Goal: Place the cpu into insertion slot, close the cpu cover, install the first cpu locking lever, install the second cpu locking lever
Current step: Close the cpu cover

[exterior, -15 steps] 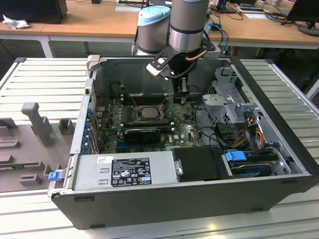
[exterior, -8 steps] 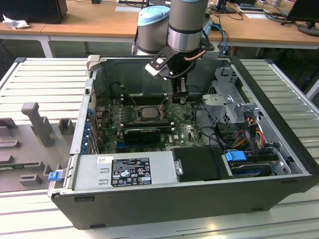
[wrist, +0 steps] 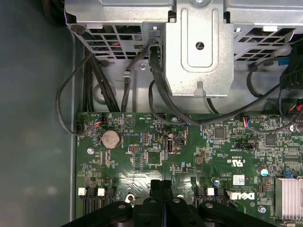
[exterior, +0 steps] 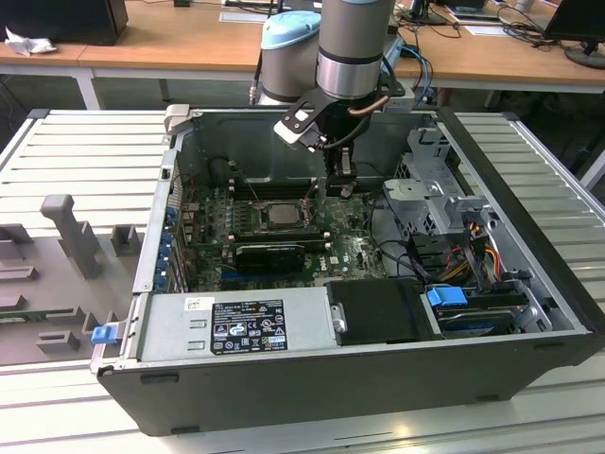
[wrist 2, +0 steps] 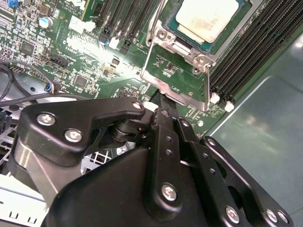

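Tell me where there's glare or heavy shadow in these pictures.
Second wrist view: bright glare on the motherboard beside the cpu cover, and the cpu looks washed out. First wrist view: the bare case panel is dim. Exterior view: the computer case interior is darker than its surroundings.

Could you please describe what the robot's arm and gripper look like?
The arm is silver-grey and cylindrical, with a pale blue joint cap. The gripper is black, built of jointed link bars fastened with silver screws.

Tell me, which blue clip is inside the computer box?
The blue clip toward the exterior view's right, sitting down inside the case. The other blue clip sticks out at the case's outer corner.
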You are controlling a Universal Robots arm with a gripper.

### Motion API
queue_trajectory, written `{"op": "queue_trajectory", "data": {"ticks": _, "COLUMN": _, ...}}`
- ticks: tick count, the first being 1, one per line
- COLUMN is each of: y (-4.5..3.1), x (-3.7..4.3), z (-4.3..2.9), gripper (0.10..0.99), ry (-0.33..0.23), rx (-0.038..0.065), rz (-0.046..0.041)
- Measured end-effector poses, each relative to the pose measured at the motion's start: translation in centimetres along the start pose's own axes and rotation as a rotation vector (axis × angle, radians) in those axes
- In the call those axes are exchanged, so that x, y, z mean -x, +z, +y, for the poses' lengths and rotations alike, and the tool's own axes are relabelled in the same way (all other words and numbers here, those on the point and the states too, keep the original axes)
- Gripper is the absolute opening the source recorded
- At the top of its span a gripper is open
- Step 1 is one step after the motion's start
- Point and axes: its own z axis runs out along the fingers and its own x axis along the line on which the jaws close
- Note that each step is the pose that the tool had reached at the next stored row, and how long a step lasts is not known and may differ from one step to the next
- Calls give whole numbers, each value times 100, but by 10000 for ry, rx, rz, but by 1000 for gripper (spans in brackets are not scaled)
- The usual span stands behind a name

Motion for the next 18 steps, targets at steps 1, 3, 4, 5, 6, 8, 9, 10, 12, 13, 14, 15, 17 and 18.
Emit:
{"op": "queue_trajectory", "data": {"ticks": 1, "y": 0, "x": 0, "z": -2, "gripper": 106, "ry": 0, "rx": 0, "rz": 0}}
{"op": "queue_trajectory", "data": {"ticks": 3, "y": 0, "x": 0, "z": -7, "gripper": 106, "ry": 0, "rx": 0, "rz": 0}}
{"op": "queue_trajectory", "data": {"ticks": 4, "y": 0, "x": 0, "z": -9, "gripper": 106, "ry": 0, "rx": 0, "rz": 0}}
{"op": "queue_trajectory", "data": {"ticks": 5, "y": 0, "x": 0, "z": -10, "gripper": 106, "ry": 0, "rx": 0, "rz": 0}}
{"op": "queue_trajectory", "data": {"ticks": 6, "y": 0, "x": 0, "z": -11, "gripper": 106, "ry": 0, "rx": 0, "rz": 0}}
{"op": "queue_trajectory", "data": {"ticks": 8, "y": -1, "x": 0, "z": -13, "gripper": 106, "ry": 1, "rx": -1, "rz": 0}}
{"op": "queue_trajectory", "data": {"ticks": 9, "y": -1, "x": 0, "z": -14, "gripper": 106, "ry": 1, "rx": 0, "rz": 0}}
{"op": "queue_trajectory", "data": {"ticks": 10, "y": -1, "x": 0, "z": -16, "gripper": 106, "ry": 1, "rx": 0, "rz": 0}}
{"op": "queue_trajectory", "data": {"ticks": 12, "y": -1, "x": 0, "z": -19, "gripper": 106, "ry": 0, "rx": 0, "rz": 0}}
{"op": "queue_trajectory", "data": {"ticks": 13, "y": -1, "x": 0, "z": -20, "gripper": 106, "ry": -1, "rx": 0, "rz": 0}}
{"op": "queue_trajectory", "data": {"ticks": 14, "y": -1, "x": 0, "z": -22, "gripper": 106, "ry": 0, "rx": 0, "rz": 1}}
{"op": "queue_trajectory", "data": {"ticks": 15, "y": -1, "x": 0, "z": -23, "gripper": 106, "ry": 1, "rx": 0, "rz": 0}}
{"op": "queue_trajectory", "data": {"ticks": 17, "y": -1, "x": 0, "z": -34, "gripper": 106, "ry": 0, "rx": 0, "rz": 0}}
{"op": "queue_trajectory", "data": {"ticks": 18, "y": -2, "x": 0, "z": -43, "gripper": 106, "ry": 0, "rx": 0, "rz": 0}}
